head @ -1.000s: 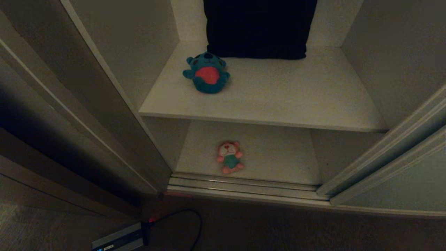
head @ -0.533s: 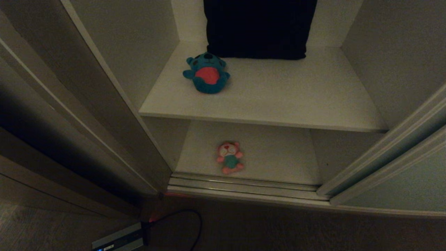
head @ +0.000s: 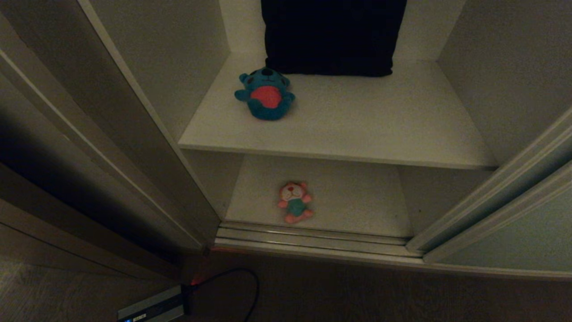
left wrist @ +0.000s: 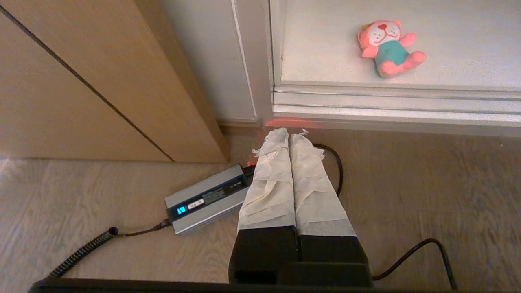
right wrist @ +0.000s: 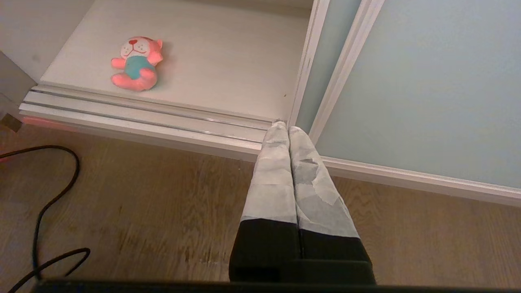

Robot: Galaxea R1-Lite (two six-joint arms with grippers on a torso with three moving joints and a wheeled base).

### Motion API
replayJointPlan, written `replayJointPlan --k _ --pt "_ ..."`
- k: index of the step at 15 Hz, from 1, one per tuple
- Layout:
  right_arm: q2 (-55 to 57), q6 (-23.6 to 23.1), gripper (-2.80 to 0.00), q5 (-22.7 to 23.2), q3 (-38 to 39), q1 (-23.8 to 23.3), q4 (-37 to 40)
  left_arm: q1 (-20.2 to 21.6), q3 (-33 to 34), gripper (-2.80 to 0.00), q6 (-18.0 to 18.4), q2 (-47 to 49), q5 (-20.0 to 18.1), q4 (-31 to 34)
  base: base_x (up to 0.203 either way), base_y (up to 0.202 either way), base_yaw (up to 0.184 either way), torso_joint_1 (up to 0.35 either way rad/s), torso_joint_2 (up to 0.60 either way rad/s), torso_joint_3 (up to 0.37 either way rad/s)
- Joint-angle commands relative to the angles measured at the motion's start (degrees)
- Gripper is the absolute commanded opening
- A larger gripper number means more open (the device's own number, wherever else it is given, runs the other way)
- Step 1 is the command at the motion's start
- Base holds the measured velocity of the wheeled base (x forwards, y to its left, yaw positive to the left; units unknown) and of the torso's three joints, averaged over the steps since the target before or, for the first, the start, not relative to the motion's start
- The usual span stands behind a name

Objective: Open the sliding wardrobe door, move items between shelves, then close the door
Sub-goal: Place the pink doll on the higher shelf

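nothing in the head view has shifted since a second ago. the left gripper [left wrist: 289, 132] hangs low over the wooden floor [left wrist: 407, 183], its tape-wrapped fingers [left wrist: 268, 179] pressed together and empty. the soft pink toy [left wrist: 388, 47] lies on the flat off-white lower shelf [left wrist: 325, 53], ahead of its tips beyond the metal track [left wrist: 386, 101]. the teal bear [head: 266, 93] sits on the upper shelf [head: 357, 120]. the right gripper [right wrist: 283, 127], fingers likewise together, points at the edge of the matte door [right wrist: 427, 81], slid open.
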Motion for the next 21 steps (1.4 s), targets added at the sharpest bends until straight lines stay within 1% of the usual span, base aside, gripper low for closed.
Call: replayJointPlan --k 1,3,4,8,11,15,19,21 --pt "0.02 -0.03 -2.80 0.02 0.18 -0.02 0.00 0.02 0.14 -2.80 -0.62 0.13 0.00 0.04 0.000 0.000 0.000 0.000 0.00 0.000" --pt "-0.04 -0.03 -2.80 0.02 0.18 -0.03 0.00 0.03 0.14 -2.80 -1.18 0.13 0.00 -0.01 0.000 0.000 0.000 0.000 0.00 0.000" --pt "-0.04 -0.11 -2.80 0.02 0.18 0.03 0.00 -0.02 0.14 -2.80 -2.24 0.13 0.14 -0.24 0.000 0.000 0.000 0.000 0.00 0.000" --pt "-0.04 -0.03 -2.80 0.02 0.18 -0.06 0.00 0.03 0.23 -2.80 -3.36 0.13 0.44 -0.39 0.000 0.000 0.000 0.000 0.00 0.000" --pt "-0.04 -0.03 -2.80 0.02 0.18 -0.06 0.00 0.03 0.14 -2.80 -2.68 0.13 0.36 -0.15 0.000 0.000 0.000 0.000 0.00 0.000" --pt "0.02 -0.03 -2.80 0.02 0.18 0.00 0.00 0.03 0.14 -2.80 -2.70 0.13 0.36 -0.15 0.000 0.000 0.000 0.000 0.00 0.000" --pt "-0.04 -0.05 -2.80 0.02 0.18 -0.04 0.00 0.03 0.23 -2.80 -3.03 0.13 0.27 -0.41 -0.168 0.000 0.000 0.001 0.00 0.002" --pt "-0.04 -0.03 -2.80 0.02 0.18 0.03 0.00 0.01 0.41 -2.80 -1.91 0.13 0.27 -0.34 -0.195 0.000 0.000 0.006 0.00 0.003"
